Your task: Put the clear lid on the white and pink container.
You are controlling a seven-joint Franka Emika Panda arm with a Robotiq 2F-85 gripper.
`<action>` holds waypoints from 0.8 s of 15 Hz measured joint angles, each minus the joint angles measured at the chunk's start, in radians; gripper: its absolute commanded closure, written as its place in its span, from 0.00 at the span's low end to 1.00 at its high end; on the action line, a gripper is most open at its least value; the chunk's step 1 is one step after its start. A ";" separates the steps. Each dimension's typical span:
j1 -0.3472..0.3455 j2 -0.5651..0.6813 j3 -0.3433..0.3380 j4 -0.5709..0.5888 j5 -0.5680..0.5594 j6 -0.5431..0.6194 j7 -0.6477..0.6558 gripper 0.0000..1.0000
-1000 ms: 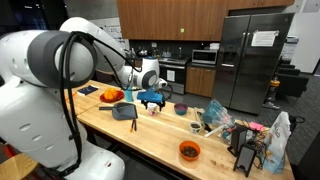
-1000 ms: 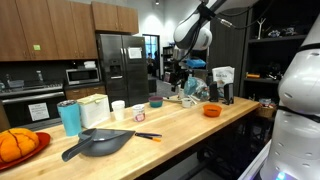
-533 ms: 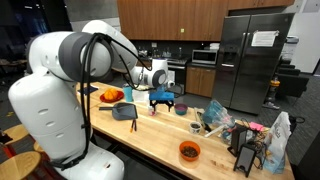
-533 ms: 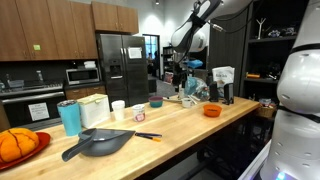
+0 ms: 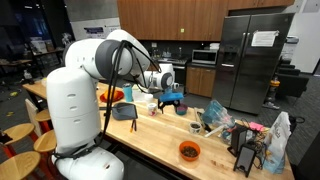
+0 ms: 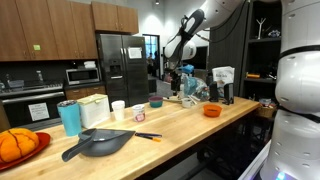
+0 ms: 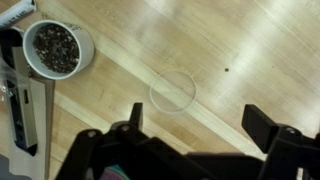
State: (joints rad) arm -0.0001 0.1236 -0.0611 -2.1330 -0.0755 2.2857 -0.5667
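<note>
In the wrist view the clear lid (image 7: 172, 90) lies flat on the wooden table, a faint round ring just ahead of my fingers. A small white tub (image 7: 57, 48) with dark bits in it stands to the lid's upper left, apart from it; no pink shows from above. My gripper (image 7: 200, 122) is open and empty, hovering above the table with the lid just beyond its fingertips. The gripper hangs over the tabletop in both exterior views (image 5: 170, 99) (image 6: 172, 86); the lid is too faint to see there. A small white and pinkish tub (image 6: 138, 114) stands on the table.
A dark flat object (image 7: 22, 100) lies left of the tub. On the table are a dark purple bowl (image 5: 181, 108), an orange bowl (image 5: 189, 150), a grey dustpan (image 5: 122, 112), a plate with an orange pumpkin, a teal cup (image 6: 68, 117) and bags (image 5: 270, 140).
The arm has swung and carried the gripper along the table, to the right in one exterior view. The gripper stays open and empty.
</note>
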 measured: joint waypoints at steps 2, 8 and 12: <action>-0.018 0.041 0.011 0.024 0.030 0.020 -0.080 0.00; -0.064 0.111 0.030 0.003 0.064 0.070 -0.208 0.00; -0.067 0.110 0.031 0.000 0.064 0.071 -0.210 0.00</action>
State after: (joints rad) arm -0.0673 0.2332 -0.0300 -2.1327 -0.0112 2.3569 -0.7766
